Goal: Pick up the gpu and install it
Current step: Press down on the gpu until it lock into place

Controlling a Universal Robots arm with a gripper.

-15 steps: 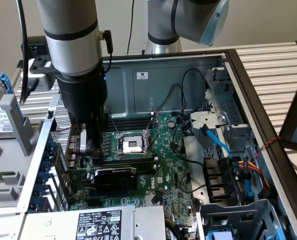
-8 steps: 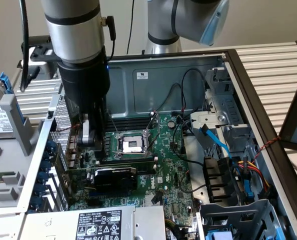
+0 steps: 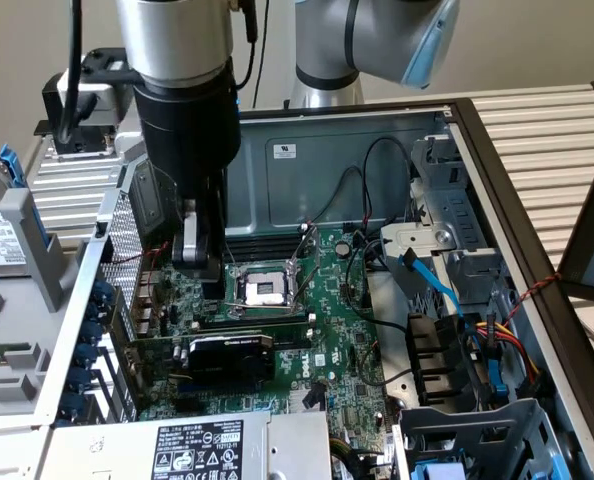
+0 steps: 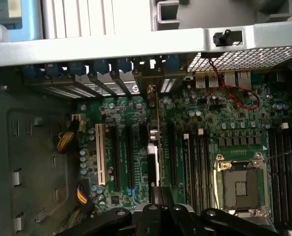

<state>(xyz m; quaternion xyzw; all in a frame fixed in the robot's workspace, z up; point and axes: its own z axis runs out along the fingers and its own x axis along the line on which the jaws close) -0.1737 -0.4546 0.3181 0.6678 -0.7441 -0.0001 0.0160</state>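
While seated, gpu (image 3: 230, 352) edge-down, crosswise

Robotics lab bench: opened computer case (image 3: 497, 160), exposed motherboard (image 3: 327, 330), robot arm (image 3: 377, 40).

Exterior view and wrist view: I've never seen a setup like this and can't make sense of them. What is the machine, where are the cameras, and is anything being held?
The grey and black machine is a robot arm with a claw at its tip. The exterior view comes from a camera off the arm, looking into an open computer case. The wrist view comes from a camera on the arm's wrist, looking past the claw at the green motherboard. The gpu, a small card with a black fan cover, stands on edge in a slot on the board. The claw is shut, hangs above the board near the empty processor socket, and seems to hold nothing.
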